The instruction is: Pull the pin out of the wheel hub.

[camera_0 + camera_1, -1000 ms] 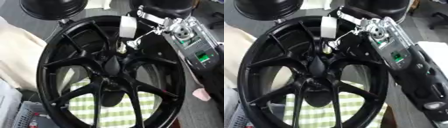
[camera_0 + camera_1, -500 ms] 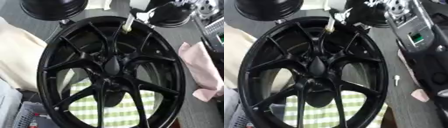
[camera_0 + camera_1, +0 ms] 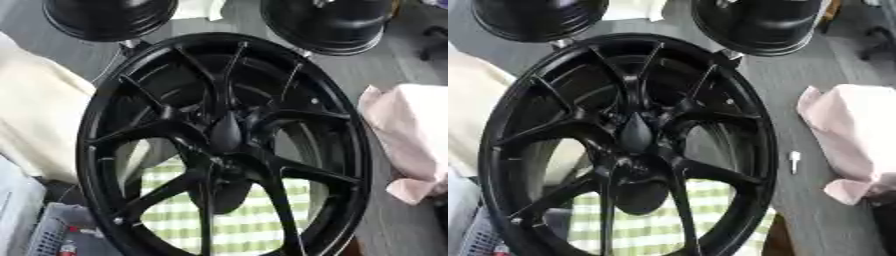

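Note:
A large black spoked wheel stands tilted and fills most of both views. Its hub is a dark pointed cap at the centre, and I see no pin in it. A small white pin-shaped piece lies on the grey table just right of the rim. Neither hand shows in either view.
Two black round wheels stand behind the rim at the top. A pink cloth lies on the right and a cream cloth on the left. Green checked fabric shows through the spokes. A grey basket sits at the lower left.
The right hand, holding a white piece by the hub, lifted it to the upper rim and then left the view. The pink cloth it covered now shows.

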Tool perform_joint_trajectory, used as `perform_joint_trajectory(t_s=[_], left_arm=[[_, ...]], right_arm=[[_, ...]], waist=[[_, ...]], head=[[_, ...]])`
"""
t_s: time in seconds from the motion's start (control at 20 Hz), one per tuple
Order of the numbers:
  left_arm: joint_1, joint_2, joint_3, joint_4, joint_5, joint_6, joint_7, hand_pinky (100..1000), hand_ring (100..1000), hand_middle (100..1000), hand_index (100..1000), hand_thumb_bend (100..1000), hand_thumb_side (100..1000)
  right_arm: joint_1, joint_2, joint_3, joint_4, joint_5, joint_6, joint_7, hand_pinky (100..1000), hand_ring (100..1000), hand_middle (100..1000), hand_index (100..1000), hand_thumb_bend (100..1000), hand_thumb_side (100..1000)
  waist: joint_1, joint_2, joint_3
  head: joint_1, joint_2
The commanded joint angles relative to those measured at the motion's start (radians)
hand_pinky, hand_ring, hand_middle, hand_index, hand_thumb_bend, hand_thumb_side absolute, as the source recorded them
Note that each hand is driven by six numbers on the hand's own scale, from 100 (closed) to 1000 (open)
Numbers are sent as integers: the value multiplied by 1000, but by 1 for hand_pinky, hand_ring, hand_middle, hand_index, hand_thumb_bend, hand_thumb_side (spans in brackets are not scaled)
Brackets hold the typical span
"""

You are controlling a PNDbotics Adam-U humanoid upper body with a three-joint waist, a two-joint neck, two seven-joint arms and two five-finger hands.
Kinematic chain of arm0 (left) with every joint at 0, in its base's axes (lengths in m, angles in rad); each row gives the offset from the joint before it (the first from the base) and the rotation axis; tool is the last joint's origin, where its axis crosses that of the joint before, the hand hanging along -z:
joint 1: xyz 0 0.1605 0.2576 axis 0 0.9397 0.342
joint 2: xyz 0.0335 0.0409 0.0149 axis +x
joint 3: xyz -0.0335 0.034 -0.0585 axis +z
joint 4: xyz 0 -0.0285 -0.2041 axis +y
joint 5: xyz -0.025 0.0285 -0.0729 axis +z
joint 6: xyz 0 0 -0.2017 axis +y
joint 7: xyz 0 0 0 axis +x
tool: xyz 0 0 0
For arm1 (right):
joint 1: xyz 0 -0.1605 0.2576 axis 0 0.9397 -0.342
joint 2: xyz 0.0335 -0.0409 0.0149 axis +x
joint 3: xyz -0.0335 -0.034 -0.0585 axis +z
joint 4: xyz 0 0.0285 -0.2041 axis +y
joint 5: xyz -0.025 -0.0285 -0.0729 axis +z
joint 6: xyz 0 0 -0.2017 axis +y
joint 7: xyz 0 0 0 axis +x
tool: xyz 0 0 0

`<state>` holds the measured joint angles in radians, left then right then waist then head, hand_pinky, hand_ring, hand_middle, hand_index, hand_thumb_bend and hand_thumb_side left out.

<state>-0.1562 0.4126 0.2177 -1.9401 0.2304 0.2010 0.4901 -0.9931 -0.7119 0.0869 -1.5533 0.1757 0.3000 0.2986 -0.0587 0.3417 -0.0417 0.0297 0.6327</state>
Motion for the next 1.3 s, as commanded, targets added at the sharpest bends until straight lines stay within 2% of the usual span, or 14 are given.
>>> perform_joint_trajectory(t_s=[0.05, 0.2, 0.4, 0.45, 0.5, 0.55, 0.6, 0.7, 0.75, 0.9, 1.1, 1.3], left_arm=[[1, 21, 24, -20, -8, -3, 20, 610, 654, 503, 664, 695, 533], [-4, 17, 34, -23, -7, -3, 34, 609, 654, 501, 664, 697, 532], [-17, 9, 41, -30, -6, -5, 46, 609, 653, 501, 664, 697, 532], [-18, 6, 45, -30, -5, -5, 50, 609, 653, 501, 664, 697, 532], [-19, 3, 47, -30, -4, -4, 53, 609, 653, 500, 663, 718, 516], [-19, 1, 48, -30, -3, -4, 55, 609, 653, 500, 663, 697, 531], [-20, 1, 49, -30, -2, -4, 57, 609, 652, 499, 662, 730, 539], [-23, 0, 50, -31, -1, -3, 60, 610, 652, 499, 662, 698, 531], [-24, 0, 51, -30, -1, -3, 62, 610, 653, 499, 662, 699, 531], [-30, -2, 46, -31, 2, 0, 61, 610, 653, 499, 662, 700, 531], [-35, -1, 35, -31, 0, 2, 52, 611, 653, 499, 662, 703, 529], [-46, -4, 19, -30, -1, 4, 36, 611, 653, 500, 662, 703, 529]], right_arm=[[39, -111, -78, 9, 34, 5, -49, 815, 628, 437, 702, 257, 243], [115, -188, -112, 35, 58, -6, -96, 820, 631, 443, 705, 272, 268], [220, -281, -165, 70, 10, -24, -151, 851, 661, 486, 739, 305, 302], [245, -278, -174, 80, -5, -35, -150, 870, 681, 521, 760, 353, 338], [271, -268, -181, 92, -21, -49, -142, 897, 721, 604, 814, 503, 190], [297, -254, -189, 103, -35, -61, -129, 905, 735, 635, 833, 480, 375], [323, -243, -199, 108, -44, -76, -116, 932, 784, 742, 870, 526, 409], [375, -212, -215, 127, -48, -107, -86, 944, 801, 774, 886, 512, 512], [401, -195, -224, 139, -49, -122, -73, 948, 802, 777, 888, 491, 552], [482, -151, -263, 145, -45, -166, -72, 948, 795, 774, 884, 470, 593], [587, -121, -303, 83, -52, -178, -118, 940, 765, 726, 857, 467, 529], [694, -102, -338, -20, -106, -209, -182, 937, 694, 638, 797, 392, 489]], waist=[[13, -13, -7], [25, 5, -19], [50, 27, -30], [56, 31, -37], [61, 35, -43], [66, 38, -48], [70, 40, -51], [76, 41, -58], [79, 39, -60], [83, 30, -58], [83, 13, -50], [79, -7, -24]], head=[[26, 7], [39, -4], [44, -15], [47, -18], [51, -20], [55, -22], [58, -23], [65, -21], [68, -20], [63, -18], [45, -10], [23, -2]])
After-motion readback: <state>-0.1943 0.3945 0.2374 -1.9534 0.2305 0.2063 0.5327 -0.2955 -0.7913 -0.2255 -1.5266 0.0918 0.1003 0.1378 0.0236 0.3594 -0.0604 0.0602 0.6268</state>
